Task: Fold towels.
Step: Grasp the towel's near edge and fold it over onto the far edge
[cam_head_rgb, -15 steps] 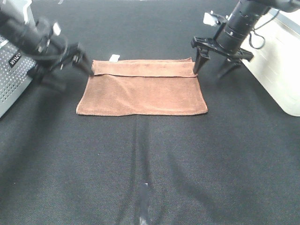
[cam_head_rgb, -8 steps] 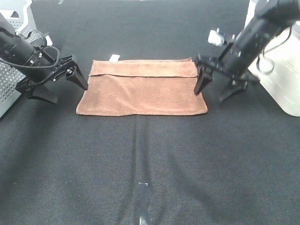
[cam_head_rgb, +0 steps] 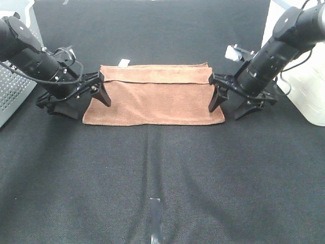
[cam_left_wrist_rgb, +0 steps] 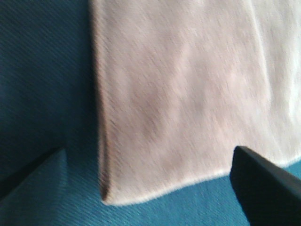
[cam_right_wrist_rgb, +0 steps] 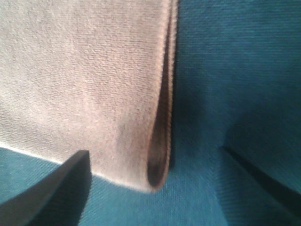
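The reddish-brown towel [cam_head_rgb: 155, 99] lies flat on the black table cloth, folded, with a narrow strip showing along its far edge and a small white tag [cam_head_rgb: 123, 62] at the far left corner. My left gripper [cam_head_rgb: 87, 105] is open and empty, straddling the towel's near left corner. The left wrist view shows that corner [cam_left_wrist_rgb: 188, 94] between the open fingers [cam_left_wrist_rgb: 263, 188]. My right gripper [cam_head_rgb: 225, 112] is open and empty at the near right corner. The right wrist view shows the doubled towel edge [cam_right_wrist_rgb: 162, 141] between its fingers [cam_right_wrist_rgb: 51, 188].
A grey perforated box [cam_head_rgb: 10, 76] stands at the left edge. A white container [cam_head_rgb: 304, 76] stands at the right edge, close behind my right arm. A strip of tape [cam_head_rgb: 155, 218] lies on the black cloth near the front.
Both grippers have moved from the towel's far corners toward the front along its side edges and now sit at the near corners. Both stay open. The towel has not moved.
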Tool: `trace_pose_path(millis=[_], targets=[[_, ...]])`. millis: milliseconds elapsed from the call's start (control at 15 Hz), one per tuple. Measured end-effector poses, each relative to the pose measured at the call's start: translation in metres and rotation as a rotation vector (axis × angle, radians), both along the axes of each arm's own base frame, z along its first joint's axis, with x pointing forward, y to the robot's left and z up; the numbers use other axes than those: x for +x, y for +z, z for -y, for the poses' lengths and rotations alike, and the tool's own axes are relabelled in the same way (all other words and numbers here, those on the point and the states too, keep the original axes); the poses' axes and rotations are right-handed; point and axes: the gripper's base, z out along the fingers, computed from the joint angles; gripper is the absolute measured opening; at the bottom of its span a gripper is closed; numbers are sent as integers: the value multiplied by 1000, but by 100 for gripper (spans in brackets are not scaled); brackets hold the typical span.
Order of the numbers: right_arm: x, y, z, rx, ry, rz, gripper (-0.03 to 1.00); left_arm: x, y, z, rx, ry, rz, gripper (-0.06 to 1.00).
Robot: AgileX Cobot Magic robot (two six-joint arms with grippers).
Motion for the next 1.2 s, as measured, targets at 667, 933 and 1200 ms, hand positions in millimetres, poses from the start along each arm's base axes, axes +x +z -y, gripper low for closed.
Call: trace_pose_path(millis=[667, 933, 1200], targets=[[5, -21, -8, 89, -40, -3, 2, -1, -16, 6, -1, 16, -32, 2], [-3, -18, -9, 93, -23, -43, 2, -11, -16, 4, 44, -83, -104, 0], [-50, -8, -3, 64, -26, -95, 2, -51, 1, -3, 72, -116, -147, 0]])
